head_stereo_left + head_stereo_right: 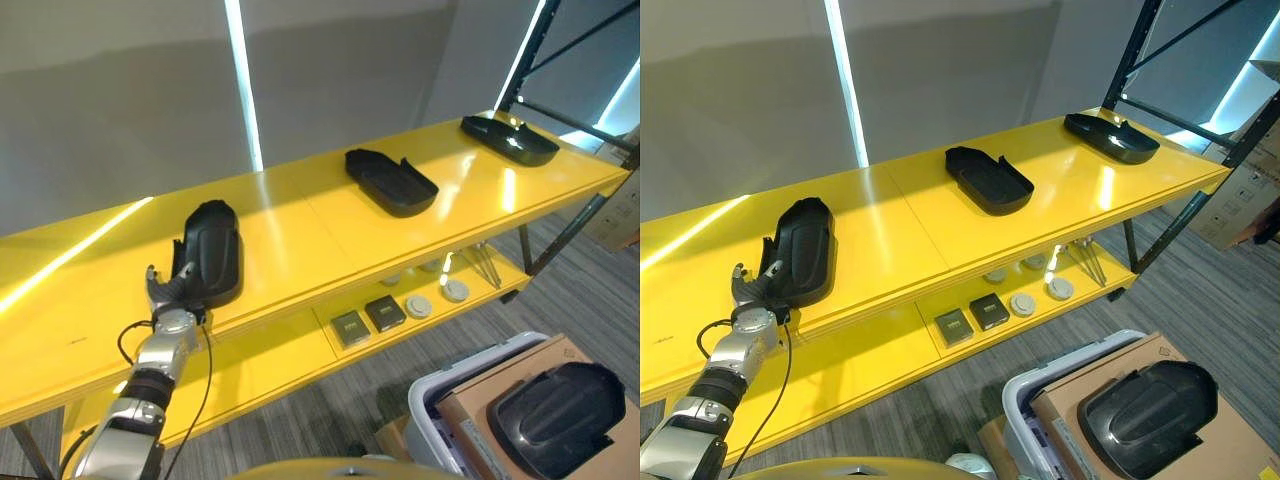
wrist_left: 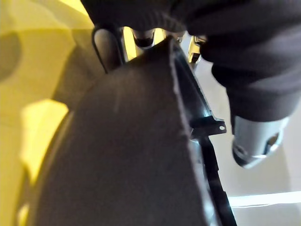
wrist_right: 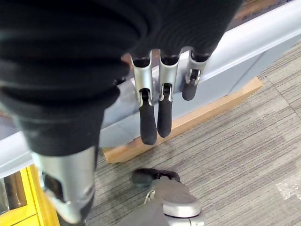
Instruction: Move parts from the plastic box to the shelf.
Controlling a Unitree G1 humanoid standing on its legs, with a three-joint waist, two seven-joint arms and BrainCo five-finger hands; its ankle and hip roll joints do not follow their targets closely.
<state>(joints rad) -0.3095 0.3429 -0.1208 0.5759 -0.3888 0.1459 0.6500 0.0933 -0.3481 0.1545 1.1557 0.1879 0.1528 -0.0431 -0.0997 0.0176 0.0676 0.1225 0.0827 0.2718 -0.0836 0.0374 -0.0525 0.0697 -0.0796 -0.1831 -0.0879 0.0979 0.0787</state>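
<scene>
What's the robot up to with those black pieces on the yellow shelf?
It is moving black plastic parts from a box onto the yellow shelf. Its left hand is letting go of the near end of one black part resting on the top shelf board. Two more black parts already lie further along that board. Another part sits on cardboard in the plastic box on the floor. The right hand hangs relaxed and holds nothing.

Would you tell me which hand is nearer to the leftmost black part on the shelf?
Left. The left hand is letting go of the leftmost black part's near end; the right hand hangs by the plastic box.
</scene>
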